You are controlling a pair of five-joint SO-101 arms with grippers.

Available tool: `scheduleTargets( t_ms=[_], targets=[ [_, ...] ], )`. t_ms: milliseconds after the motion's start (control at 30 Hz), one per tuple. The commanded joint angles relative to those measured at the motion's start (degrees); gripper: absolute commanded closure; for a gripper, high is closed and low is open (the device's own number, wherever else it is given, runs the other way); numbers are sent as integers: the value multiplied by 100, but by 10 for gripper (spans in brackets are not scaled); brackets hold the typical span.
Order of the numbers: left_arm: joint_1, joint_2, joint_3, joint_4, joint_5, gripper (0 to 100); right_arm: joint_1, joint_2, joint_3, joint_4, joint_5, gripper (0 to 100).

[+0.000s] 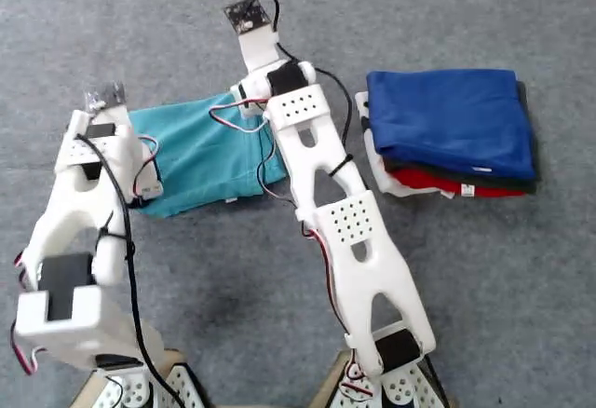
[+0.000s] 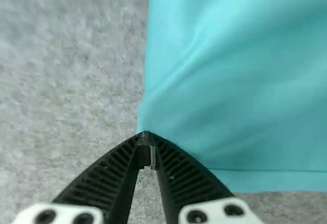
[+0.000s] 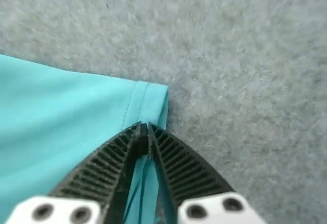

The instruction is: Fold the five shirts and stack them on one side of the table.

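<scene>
Grey felt table (image 1: 233,268). Teal shirt (image 1: 200,152) lies at 9 o'clock of folded stack (image 1: 452,129), well apart.

Left gripper (image 2: 144,141): jaws closed, pinching shirt edge by tips alone.

Right gripper (image 3: 144,132): jaws closed on hem corner.

Your risks: thin left bite slips on lift, so cloth drops. Uneven pull between arms skews fold.

Shows plain turquoise on the spread shirt (image 1: 200,152), over a mottled grey table cover (image 1: 484,278). Runs royal blue on the top shirt (image 1: 447,119), then near-black on a dark shirt (image 1: 424,167), a red shirt (image 1: 419,182) and a white shirt (image 1: 374,152) beneath — all plain. Pairs white arm shells (image 1: 354,231) with black ribbed fingers (image 2: 115,175) on the left gripper (image 2: 145,147) and the right gripper (image 3: 144,134).
</scene>
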Motion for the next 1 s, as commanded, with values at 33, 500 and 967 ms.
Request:
scheduleTargets(
  t_ms=[33,500,967],
  targets=[
    [259,237,154,-62,62,972,-79,303,-251,-387,-9,984],
    [356,-281,-998,1064,114,971,-35,251,-1947,1046,-9,984],
    [-224,695,-3424,853,-9,971,-26,-1543,-1569,2892,-158,984]
  ],
)
